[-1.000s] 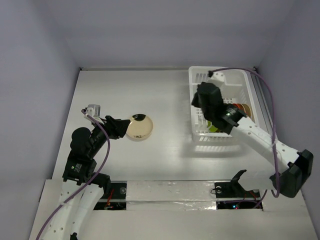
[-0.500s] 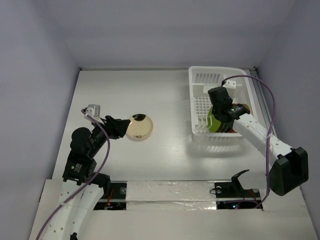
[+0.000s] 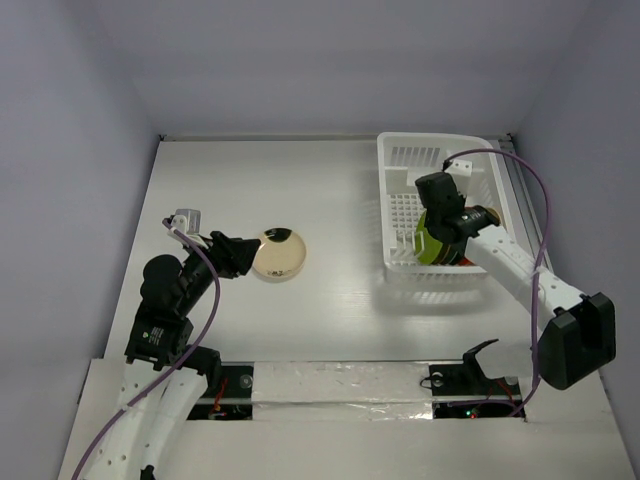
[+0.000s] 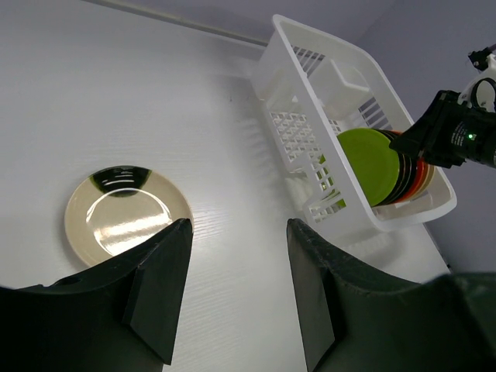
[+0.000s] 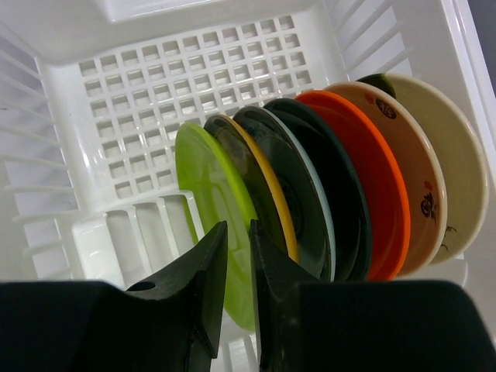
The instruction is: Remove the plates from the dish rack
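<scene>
the small round plates (image 5: 341,178) stand on edge in a tight row at the near end of the white slotted plastic dish rack (image 3: 432,138). the lime green plate (image 5: 203,209) is first, facing bare grid floor. its rim runs into the narrow gap of the right end effector (image 5: 239,263); whether it is pinched, i cannot tell. a glossy cream plate (image 4: 128,213) lies flat on the white surface (image 3: 330,190), just ahead of the wide-spread left end effector (image 4: 239,279). a second ago the right arm hung over the rack's left wall.

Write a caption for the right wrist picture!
Right gripper at the green plate, first of a colourful row standing in the white rack.
</scene>
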